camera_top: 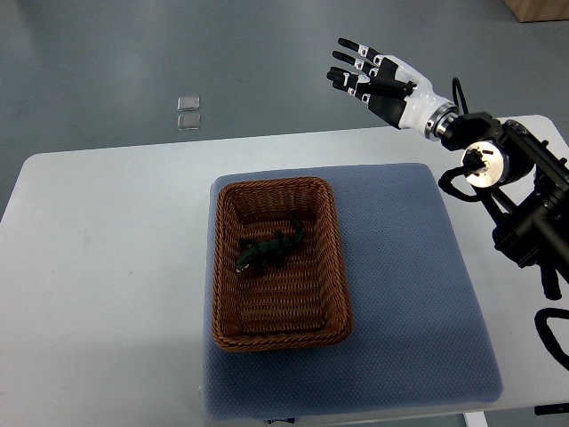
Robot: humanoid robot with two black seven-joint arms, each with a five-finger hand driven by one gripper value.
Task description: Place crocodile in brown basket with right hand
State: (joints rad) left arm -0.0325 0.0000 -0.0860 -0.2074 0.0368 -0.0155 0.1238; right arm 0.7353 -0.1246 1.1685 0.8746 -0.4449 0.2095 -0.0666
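Observation:
A dark green toy crocodile [269, 248] lies inside the brown wicker basket [335, 267], near its middle, its tail pointing to the far right. My right hand [363, 74] is raised beyond the table's far edge, up and to the right of the basket, well apart from it. Its fingers are spread and hold nothing. The right arm [498, 169] comes in from the right edge. No left arm shows.
The basket stands on a blue-grey mat [418, 294] that covers the middle of a white table [98, 294]. Two small clear squares [188, 112] lie on the grey floor beyond the table. A wooden corner [542, 9] shows at the top right.

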